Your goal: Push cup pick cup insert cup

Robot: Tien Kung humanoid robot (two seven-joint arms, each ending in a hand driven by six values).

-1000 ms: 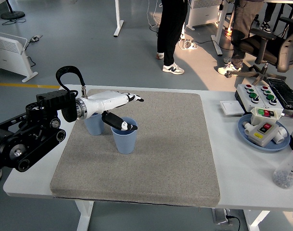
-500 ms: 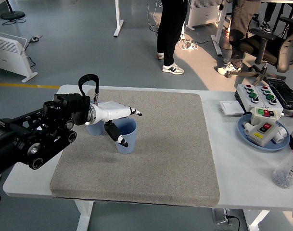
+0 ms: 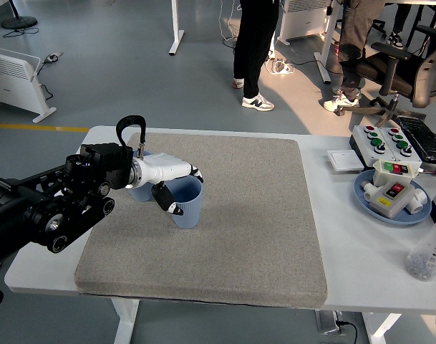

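two light blue plastic cups (image 3: 188, 204) (image 3: 138, 190) stand on one grey felt mat (image 3: 239, 236). one round blue plate (image 3: 368, 198) sits at the right. one white robot hand (image 3: 167, 179) is in view.

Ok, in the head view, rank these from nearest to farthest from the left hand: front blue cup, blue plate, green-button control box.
1. Front blue cup, at the left hand, on the mat's left part.
2. Green-button control box, far right, toward the back.
3. Blue plate, far right; nearly tied with the box.

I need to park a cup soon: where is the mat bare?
The mat is bare right of the front cup and along its near edge. It is crowded at the left rear: the left robot hand grips the front cup, with the rear cup close behind.
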